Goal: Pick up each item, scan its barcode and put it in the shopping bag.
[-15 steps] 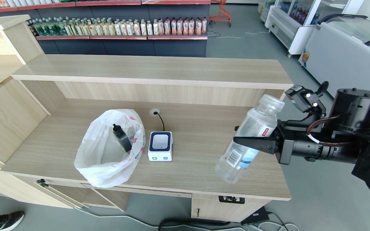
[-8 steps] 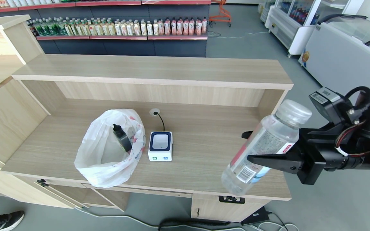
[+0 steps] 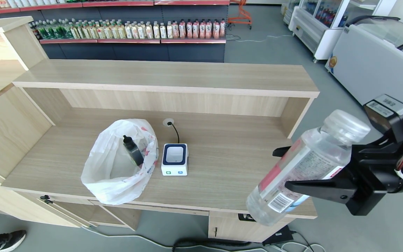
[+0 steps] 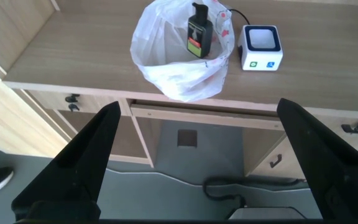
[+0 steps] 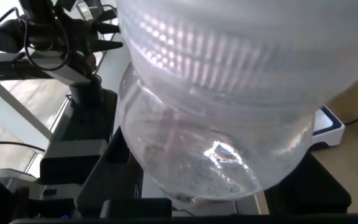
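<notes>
My right gripper (image 3: pixel 301 169) is shut on a clear water bottle (image 3: pixel 303 171), held tilted in the air off the counter's front right corner, its cap up and its barcode label facing outward. The bottle (image 5: pixel 229 93) looms close in the right wrist view. The white barcode scanner (image 3: pixel 175 159) sits mid-counter, and the white shopping bag (image 3: pixel 117 164) stands just left of it with a dark bottle (image 3: pixel 132 149) inside. My left gripper (image 4: pixel 197 155) hangs open in front of the counter, higher than its top, with the bag (image 4: pixel 182 50) and scanner (image 4: pixel 261 46) beyond it.
The wooden counter (image 3: pixel 215 154) has a raised back shelf (image 3: pixel 166 75) and side walls. A cable (image 3: pixel 175 133) runs from the scanner to a hole at the back. Freezers (image 3: pixel 373 56) stand at the right, drink shelves behind. Drawers (image 4: pixel 197 124) sit under the counter.
My right arm has carried the water bottle rightward and nearer to the camera, from above the counter's right part to off its front right corner. Bag and scanner have not moved.
</notes>
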Robot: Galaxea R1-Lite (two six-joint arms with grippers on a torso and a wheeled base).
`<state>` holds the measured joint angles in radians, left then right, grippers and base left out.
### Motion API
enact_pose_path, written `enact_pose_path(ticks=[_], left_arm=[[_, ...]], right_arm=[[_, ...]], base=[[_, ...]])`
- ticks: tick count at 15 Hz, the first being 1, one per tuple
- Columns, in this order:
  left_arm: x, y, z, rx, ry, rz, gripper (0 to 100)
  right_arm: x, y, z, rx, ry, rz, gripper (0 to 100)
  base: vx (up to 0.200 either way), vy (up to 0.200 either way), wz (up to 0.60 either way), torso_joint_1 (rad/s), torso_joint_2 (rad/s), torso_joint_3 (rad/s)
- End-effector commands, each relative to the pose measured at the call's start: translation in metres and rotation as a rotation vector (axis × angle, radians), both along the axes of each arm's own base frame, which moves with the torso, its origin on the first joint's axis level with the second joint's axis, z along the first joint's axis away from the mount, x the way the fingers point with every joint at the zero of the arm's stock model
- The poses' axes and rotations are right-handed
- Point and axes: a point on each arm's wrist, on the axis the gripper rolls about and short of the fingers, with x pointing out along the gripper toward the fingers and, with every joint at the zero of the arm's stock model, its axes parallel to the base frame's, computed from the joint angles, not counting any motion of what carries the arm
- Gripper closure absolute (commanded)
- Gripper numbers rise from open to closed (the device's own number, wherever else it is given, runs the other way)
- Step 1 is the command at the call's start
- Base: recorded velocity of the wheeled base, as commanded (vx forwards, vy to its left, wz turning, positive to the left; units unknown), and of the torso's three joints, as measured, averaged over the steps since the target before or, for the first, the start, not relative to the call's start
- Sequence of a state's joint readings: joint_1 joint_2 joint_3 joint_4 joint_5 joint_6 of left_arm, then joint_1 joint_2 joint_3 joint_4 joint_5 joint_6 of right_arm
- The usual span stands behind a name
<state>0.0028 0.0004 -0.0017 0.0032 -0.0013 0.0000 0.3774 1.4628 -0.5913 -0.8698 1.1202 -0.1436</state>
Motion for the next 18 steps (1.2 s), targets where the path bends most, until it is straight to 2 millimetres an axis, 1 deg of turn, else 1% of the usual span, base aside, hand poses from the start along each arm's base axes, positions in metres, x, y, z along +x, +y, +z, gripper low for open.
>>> enact_pose_path(ticks=[1, 3, 4, 8, 10, 14, 18], left_arm=[[0.0, 0.0, 0.0, 0.0, 0.0, 0.0, 0], [0.0, 0.0, 0.0, 0.0, 0.0, 0.002, 0], [0.0, 0.0, 0.0, 0.0, 0.0, 0.002, 0], [0.0, 0.0, 0.0, 0.0, 0.0, 0.0, 0], [0.0, 0.0, 0.0, 0.0, 0.0, 0.002, 0], [0.0, 0.0, 0.0, 0.0, 0.0, 0.002, 0], [0.0, 0.0, 0.0, 0.0, 0.0, 0.0, 0]], right_arm=[[-0.008, -0.003, 0.007, 0.012, -0.031, 0.01, 100], [-0.019, -0.007, 0.013, 0.024, -0.056, 0.012, 100], [-0.021, -0.008, 0.014, 0.025, -0.063, 0.012, 100], [-0.021, -0.007, 0.013, 0.024, -0.064, 0.016, 100], [-0.022, -0.004, 0.012, 0.023, -0.058, 0.033, 100], [-0.027, -0.006, 0.008, -0.003, 0.008, 0.033, 100], [-0.026, -0.004, 0.007, -0.007, 0.018, 0.036, 100]], base=[[0.0, 0.0, 0.0, 0.0, 0.0, 0.0], [0.0, 0.0, 0.0, 0.0, 0.0, 0.0], [0.0, 0.0, 0.0, 0.0, 0.0, 0.0], [0.0, 0.0, 0.0, 0.0, 0.0, 0.0], [0.0, 0.0, 0.0, 0.0, 0.0, 0.0], [0.0, 0.0, 0.0, 0.0, 0.0, 0.0], [0.0, 0.0, 0.0, 0.0, 0.0, 0.0]])
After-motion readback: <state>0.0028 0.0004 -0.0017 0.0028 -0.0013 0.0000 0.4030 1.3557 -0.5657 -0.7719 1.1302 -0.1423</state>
